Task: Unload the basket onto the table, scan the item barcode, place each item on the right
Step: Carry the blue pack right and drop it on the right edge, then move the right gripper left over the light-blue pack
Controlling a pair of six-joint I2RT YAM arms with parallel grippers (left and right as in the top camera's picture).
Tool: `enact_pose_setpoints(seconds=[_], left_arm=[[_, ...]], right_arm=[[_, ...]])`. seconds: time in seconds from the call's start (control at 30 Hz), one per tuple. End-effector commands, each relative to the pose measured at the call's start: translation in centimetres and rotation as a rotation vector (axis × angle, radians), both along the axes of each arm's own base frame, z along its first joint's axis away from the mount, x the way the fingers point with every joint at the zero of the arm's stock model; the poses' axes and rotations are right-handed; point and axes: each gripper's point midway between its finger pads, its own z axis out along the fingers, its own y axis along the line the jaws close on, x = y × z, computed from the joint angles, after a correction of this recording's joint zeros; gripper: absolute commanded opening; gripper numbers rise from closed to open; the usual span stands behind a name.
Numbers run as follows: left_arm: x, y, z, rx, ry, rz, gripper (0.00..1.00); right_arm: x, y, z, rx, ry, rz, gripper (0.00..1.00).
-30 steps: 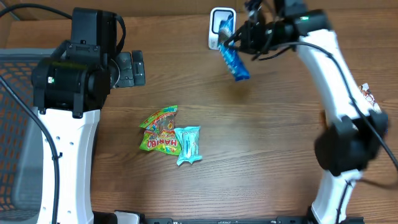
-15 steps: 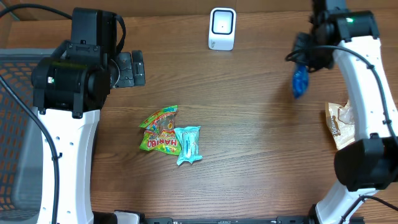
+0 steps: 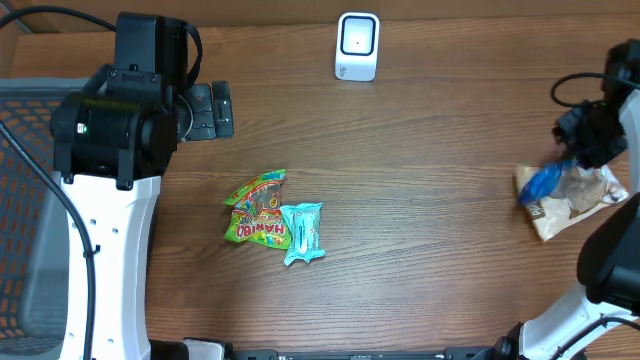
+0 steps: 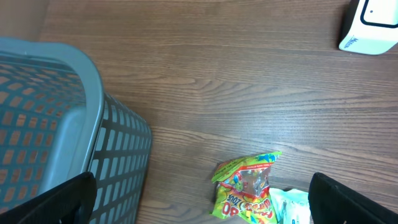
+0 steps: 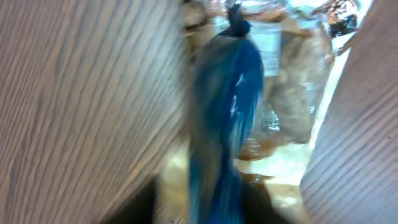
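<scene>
Blue packet [image 3: 543, 183] in the air above brown bag [image 3: 585, 200], right tool [image 3: 578, 150] beside it, left tool [image 3: 218, 110] spread.

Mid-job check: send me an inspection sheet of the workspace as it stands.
Surface: brown wooden table, no spills seen.
Job's things: white box-shaped barcode scanner at far edge; blue foil packet over tan crinkled snack bag, right side; green gummy-sweets bag touching pale blue packet, mid-table.
Clutter: nothing seen.
Grippers: left pincer open, empty; right pincer by blue foil packet, grip unclear.
Cables: black cable behind left arm; black loop at right arm.
Surroundings: grey plastic mesh basket at left side.
</scene>
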Motion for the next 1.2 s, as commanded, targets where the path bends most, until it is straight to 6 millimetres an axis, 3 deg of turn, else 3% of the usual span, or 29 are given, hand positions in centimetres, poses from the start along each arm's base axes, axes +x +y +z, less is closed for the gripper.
enact_pose_setpoints(seconds=[0.0,0.1,0.23,0.37,0.47,0.57,0.6,0.67,0.7,0.93,1.03,1.17], left_arm=[[0.1,0.3,0.3,0.022,-0.006,-0.007,1.0],[0.1,0.3,0.3,0.022,-0.006,-0.006,1.0],[0.1,0.3,0.3,0.022,-0.006,-0.006,1.0],[0.1,0.3,0.3,0.022,-0.006,-0.007,1.0],[0.1,0.3,0.3,0.022,-0.006,-0.007,1.0],[0.1,0.3,0.3,0.022,-0.006,-0.006,1.0],[0.1,0.3,0.3,0.022,-0.006,-0.007,1.0],[0.1,0.3,0.3,0.022,-0.006,-0.007,1.0],[0.1,0.3,0.3,0.022,-0.006,-0.006,0.99],[0.1,0.3,0.3,0.022,-0.006,-0.007,1.0],[0.1,0.3,0.3,0.022,-0.006,-0.006,1.0],[0.1,0.3,0.3,0.022,-0.006,-0.007,1.0]], right_arm=[[0.0,0.3,0.3,0.039,-0.018,-0.012,0.72],[0.5,1.1,1.0,0.083,-0.055,0.03,0.7],[2.5,3.7,4.5,0.186,-0.206,0.195,0.69],[4.4,10.9,10.6,0.404,-0.481,0.559,0.69],[4.0,15.1,11.7,0.499,-0.519,0.686,0.69],[3.1,19.7,10.7,0.541,-0.468,0.79,0.73],[2.4,22.7,10.0,0.564,-0.439,0.859,0.73],[1.5,26.2,8.9,0.579,-0.409,0.945,0.74],[0.9,28.6,7.7,0.567,-0.381,0.998,0.74],[-2.8,38.4,0.6,0.495,-0.271,0.98,0.71],[-4.5,41.4,-1.1,0.511,-0.272,0.981,0.72],[-6.2,42.8,-4.0,0.433,-0.242,0.857,0.71]])
